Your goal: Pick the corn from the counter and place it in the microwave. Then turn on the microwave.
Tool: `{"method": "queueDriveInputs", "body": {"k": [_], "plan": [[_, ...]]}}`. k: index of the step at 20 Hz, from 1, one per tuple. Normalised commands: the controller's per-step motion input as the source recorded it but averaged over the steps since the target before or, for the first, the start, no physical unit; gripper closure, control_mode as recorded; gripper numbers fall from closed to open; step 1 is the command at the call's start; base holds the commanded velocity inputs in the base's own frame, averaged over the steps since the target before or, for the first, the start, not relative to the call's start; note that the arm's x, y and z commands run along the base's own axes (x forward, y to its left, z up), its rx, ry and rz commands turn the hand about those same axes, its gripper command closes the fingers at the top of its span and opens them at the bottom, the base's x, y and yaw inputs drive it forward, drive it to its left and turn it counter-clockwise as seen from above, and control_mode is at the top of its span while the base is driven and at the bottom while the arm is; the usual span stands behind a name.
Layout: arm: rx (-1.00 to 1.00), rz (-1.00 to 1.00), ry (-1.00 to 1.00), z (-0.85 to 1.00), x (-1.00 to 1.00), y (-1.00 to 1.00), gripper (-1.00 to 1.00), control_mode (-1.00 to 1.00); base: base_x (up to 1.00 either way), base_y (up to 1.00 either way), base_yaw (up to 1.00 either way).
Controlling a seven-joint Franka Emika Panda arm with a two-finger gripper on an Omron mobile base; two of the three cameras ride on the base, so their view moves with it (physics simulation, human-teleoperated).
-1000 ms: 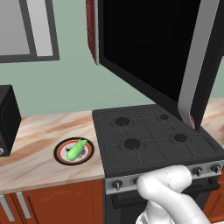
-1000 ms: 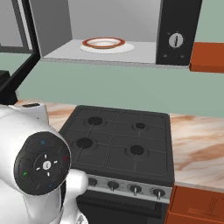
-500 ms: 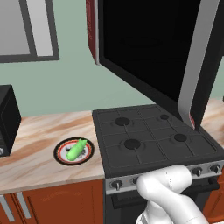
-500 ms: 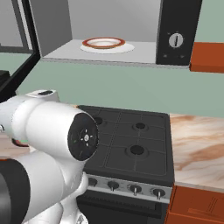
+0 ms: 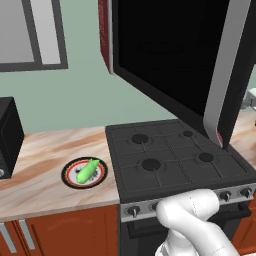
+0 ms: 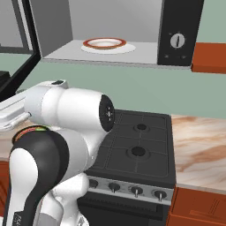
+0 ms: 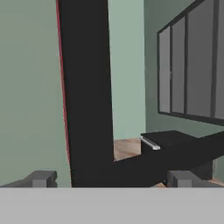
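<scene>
Kitchen counter, stove alongside: corn lies on a plate near the counter's front edge.
Gripper spread wide, empty; descend along the cob's middle, square across it. Microwave stands open.

I get flat, even rendered light with no clear source. The microwave door reads glossy black with only faint sheen, no hard glare. Soft shading sits under the plate on the counter. My hand view looks soft and blocky; the base views do too, without edge distortion.
</scene>
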Motion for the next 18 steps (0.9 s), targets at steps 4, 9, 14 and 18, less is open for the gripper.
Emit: {"method": "queueDriveInputs", "body": {"k": [4, 9, 14, 18], "plan": [[0.00, 0.13, 0.00, -0.02, 0.35, 0.01, -1.00, -1.00, 0.00, 0.00, 0.00], [0.00, 0.11, 0.00, -0.02, 0.26, 0.05, -1.00, -1.00, 0.00, 0.00, 0.00], [0.00, 0.09, 0.00, -0.03, 0.17, 0.15, -1.00, -1.00, 0.00, 0.00, 0.00], [0.00, 0.09, 0.00, -0.06, 0.15, 0.18, -1.00, -1.00, 0.00, 0.00, 0.00]]}}
